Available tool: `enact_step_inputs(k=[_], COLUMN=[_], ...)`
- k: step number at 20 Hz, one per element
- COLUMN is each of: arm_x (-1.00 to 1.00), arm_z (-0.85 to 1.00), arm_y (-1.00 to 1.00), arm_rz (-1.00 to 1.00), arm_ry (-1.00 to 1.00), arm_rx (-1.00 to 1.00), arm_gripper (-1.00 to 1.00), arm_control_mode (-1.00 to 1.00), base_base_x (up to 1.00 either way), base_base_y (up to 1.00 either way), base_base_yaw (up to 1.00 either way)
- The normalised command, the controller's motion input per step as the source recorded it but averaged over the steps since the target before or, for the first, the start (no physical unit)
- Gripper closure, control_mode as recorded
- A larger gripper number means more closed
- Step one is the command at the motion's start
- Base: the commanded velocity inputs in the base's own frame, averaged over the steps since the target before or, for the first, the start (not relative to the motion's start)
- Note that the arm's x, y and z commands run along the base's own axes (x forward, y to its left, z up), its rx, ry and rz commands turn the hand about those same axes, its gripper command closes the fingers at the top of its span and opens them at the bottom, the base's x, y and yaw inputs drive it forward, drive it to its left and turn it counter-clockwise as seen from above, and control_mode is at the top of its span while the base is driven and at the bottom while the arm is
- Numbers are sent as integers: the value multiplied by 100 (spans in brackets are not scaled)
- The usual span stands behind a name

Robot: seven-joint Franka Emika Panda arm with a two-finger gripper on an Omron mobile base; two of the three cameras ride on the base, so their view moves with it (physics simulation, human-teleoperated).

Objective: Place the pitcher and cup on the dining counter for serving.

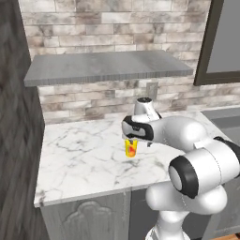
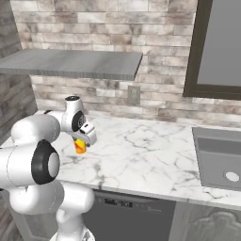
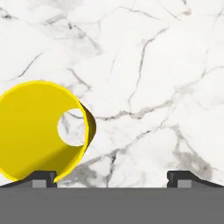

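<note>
No text, label, brand or number can be read anywhere in these views.

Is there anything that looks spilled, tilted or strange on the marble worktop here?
Nothing looks spilled or broken. The cup stands upright on the worktop. One odd point: in the hand view the open gripper is off-centre, with the cup's rim over its left fingertip, not between both.

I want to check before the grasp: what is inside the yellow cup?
In the hand view, the cup looks empty: only its yellow inner wall shows, with a round opening at the bottom through which the marble worktop appears. The near wall's inner side is hidden.
</note>
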Motion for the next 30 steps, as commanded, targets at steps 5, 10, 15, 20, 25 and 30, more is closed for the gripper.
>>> enact_step_inputs(k=[5, 10, 15, 20, 25, 30], arm_x=[1, -1, 0, 29, 39, 18], arm_z=[-21, 28, 41, 7, -6, -32], arm_y=[0, -4, -4, 0, 0, 0], arm_rz=[-3, -1, 0, 0, 0, 0], arm_ry=[0, 0, 0, 0, 1, 4], arm_rx=[0, 7, 4, 0, -1, -2], arm_gripper=[-100, -100, -100, -100, -100, -100], arm_control_mode=[-100, -100, -100, -100, -100, -100], base_base_x=[0, 0, 0, 0, 0, 0], base_base_y=[0, 0, 0, 0, 0, 0], base_base_yaw=[0, 0, 0, 0, 0, 0])
